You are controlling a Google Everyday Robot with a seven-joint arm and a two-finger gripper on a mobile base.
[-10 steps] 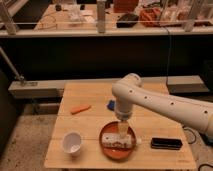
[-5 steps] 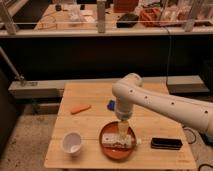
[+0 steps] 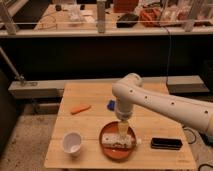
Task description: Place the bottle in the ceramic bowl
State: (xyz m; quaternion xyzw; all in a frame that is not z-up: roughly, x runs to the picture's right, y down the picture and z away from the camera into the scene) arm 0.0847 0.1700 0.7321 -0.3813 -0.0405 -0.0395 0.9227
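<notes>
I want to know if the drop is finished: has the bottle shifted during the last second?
No. The bottle lies across the orange bowl as before, equally far from the black box; the gripper hangs right above it.

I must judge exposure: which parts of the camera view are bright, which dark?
Camera view: the table evenly, warmly lit; the wall behind it dark; the far counter dimmer than the table. The gripper sits just above the bottle in the ceramic bowl.
</notes>
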